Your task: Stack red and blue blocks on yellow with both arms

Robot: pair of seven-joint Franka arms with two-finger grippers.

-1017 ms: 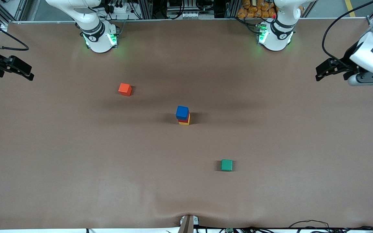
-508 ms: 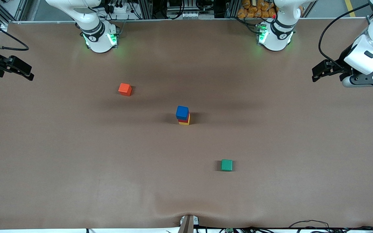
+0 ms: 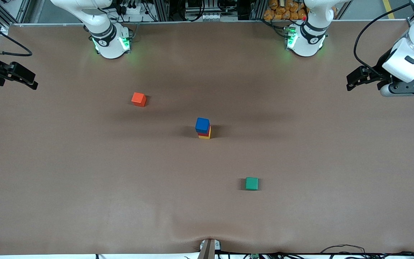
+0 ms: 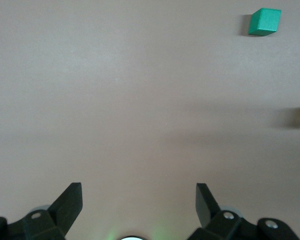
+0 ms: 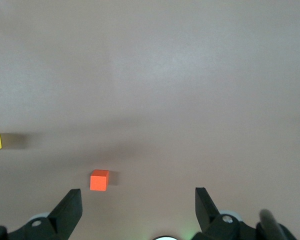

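Mid-table: blue block [image 3: 202,125] atop red block [image 3: 203,134], yellow [image 3: 205,137]; both fingers spread, empty.

Both robot arms are big, shiny and white, with black bands at the joints. Each round base [image 3: 111,43] has small green lights glowing on it and a little round mark. The left arm [image 3: 410,59] has a black cable looping from it, a small dark slot on its white shell, and a black plate with holes. The black fingers [image 4: 69,205] have slanted tips and small silver screws.
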